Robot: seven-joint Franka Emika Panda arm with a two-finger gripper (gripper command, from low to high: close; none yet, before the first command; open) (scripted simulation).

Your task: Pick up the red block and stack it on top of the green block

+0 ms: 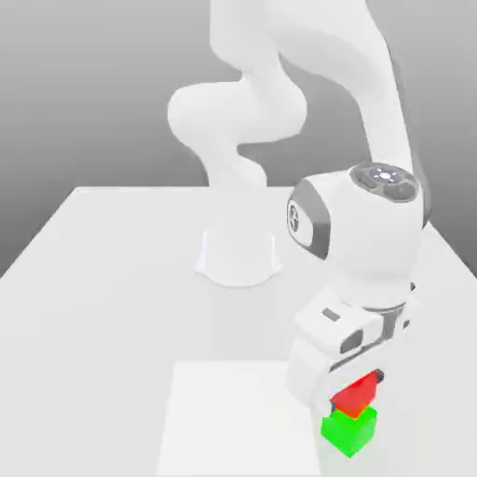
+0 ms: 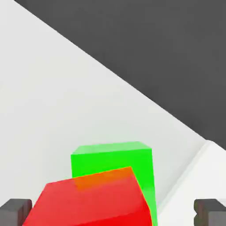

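Nearest thing: small matte bright red cube (image 2: 92,201), resting on the small matte bright green cube (image 1: 350,432) near the white counter's (image 1: 112,279) front edge.
Red cube from hand: directly beneath, between the fingertips (image 2: 15,211).
Hand (image 1: 359,387): spread wide, both fingers standing clear of the cube, nothing held.
Long axis: none, both cubes.
Count: one red cube, one green cube, one arm.
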